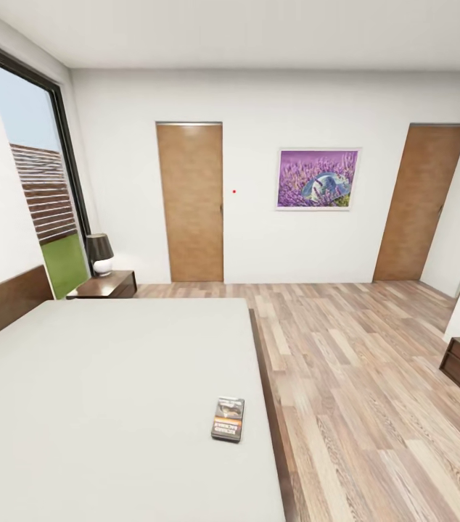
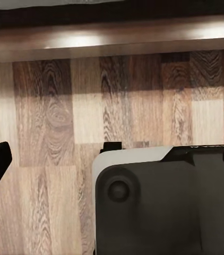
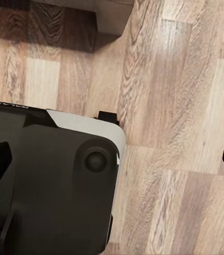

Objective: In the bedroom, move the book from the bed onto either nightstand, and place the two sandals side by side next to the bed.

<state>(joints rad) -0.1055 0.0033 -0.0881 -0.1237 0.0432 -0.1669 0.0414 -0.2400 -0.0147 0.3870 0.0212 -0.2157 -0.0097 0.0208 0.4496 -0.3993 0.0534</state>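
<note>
— Where's the book relative to the bed?

— Flat on the mattress, just inside the edge that borders the floor. The nightstand stands at the bed's headboard corner, well apart. My left hand and right hand hang released, holding nothing.

— Risks?

— I judge a clumsy reach could nudge it off that edge. Its long axis runs along the edge, pointing toward the far wall.

White bed, orange-banded book
</note>
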